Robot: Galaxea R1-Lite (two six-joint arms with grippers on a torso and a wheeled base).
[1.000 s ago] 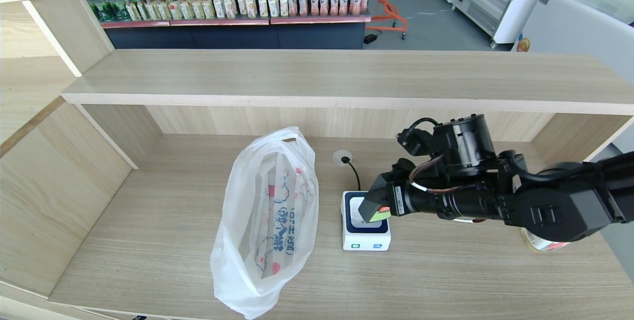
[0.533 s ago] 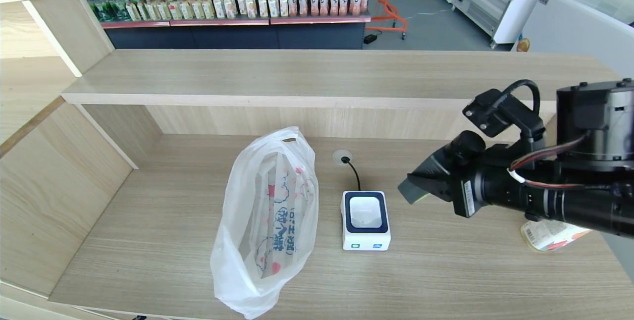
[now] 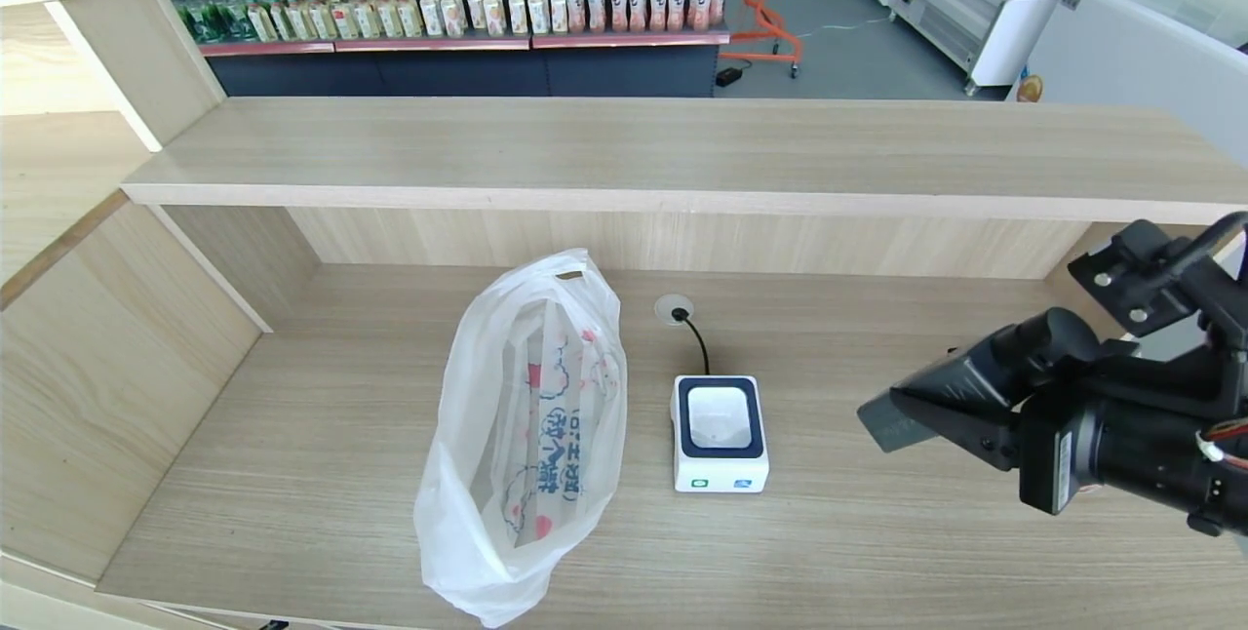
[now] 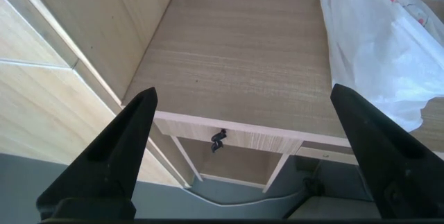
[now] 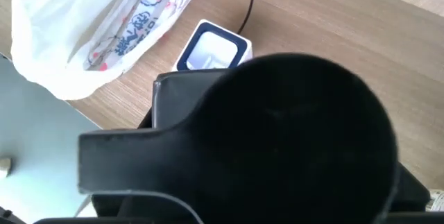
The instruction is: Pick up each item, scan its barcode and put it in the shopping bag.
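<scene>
Checkout counter with bag, scanner and two grippers, only the left one empty.
The left gripper hangs off the counter's near edge, at about 7 o'clock from the bag, its fingers spread wide apart with nothing between them. The white plastic bag lies slumped on the counter with its handles toward 12 o'clock and its own print showing on its inner wall. The scanner sits at 3 o'clock from the bag, just beside it, window facing up; its cable runs toward 12 o'clock into a round hole. The right gripper hovers at 3 o'clock from the scanner, well apart, pointing toward it; its fingers are apart, closed on an item.
</scene>
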